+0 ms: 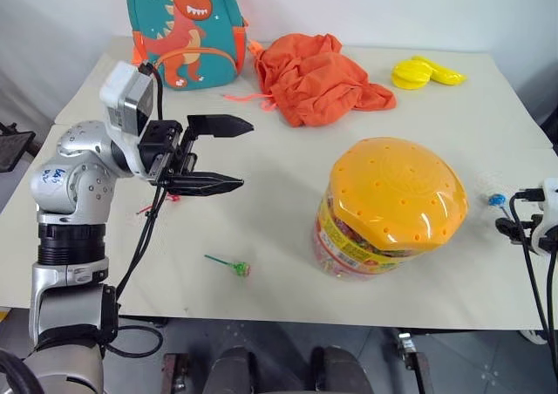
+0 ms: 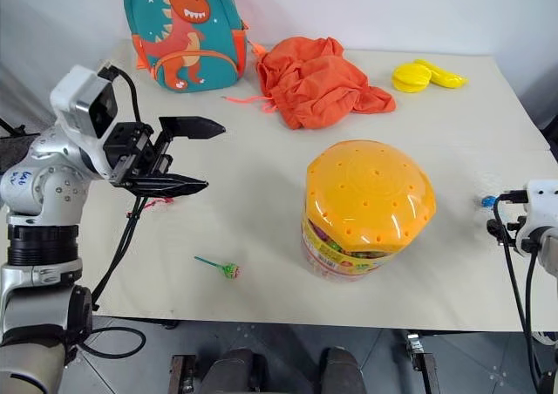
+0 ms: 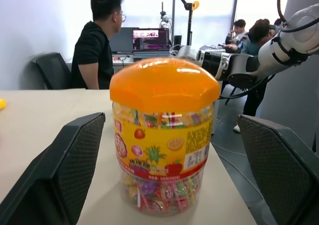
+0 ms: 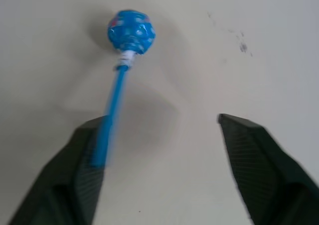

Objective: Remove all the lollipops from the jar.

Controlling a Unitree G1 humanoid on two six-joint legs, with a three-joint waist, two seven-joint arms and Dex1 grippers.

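1. On the table (image 1: 288, 176), in the head views, you see one jar (image 1: 390, 209) right of centre with its lid on, one green lollipop (image 1: 239, 268) near the front edge, one red lollipop (image 1: 171, 199) under the left gripper (image 1: 228, 154), and one blue lollipop (image 1: 497, 200) at far right.
2. From the left wrist, the jaws stand wide and empty; approach the jar squarely.
3. From the right wrist, the right gripper (image 4: 162, 133) is spread wide; the blue stick touches one finger, so lift away straight.

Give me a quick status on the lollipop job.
Both pincers open: left, right. Blue lollipop on table, green one too. Jar lid on. Nothing obstructing.
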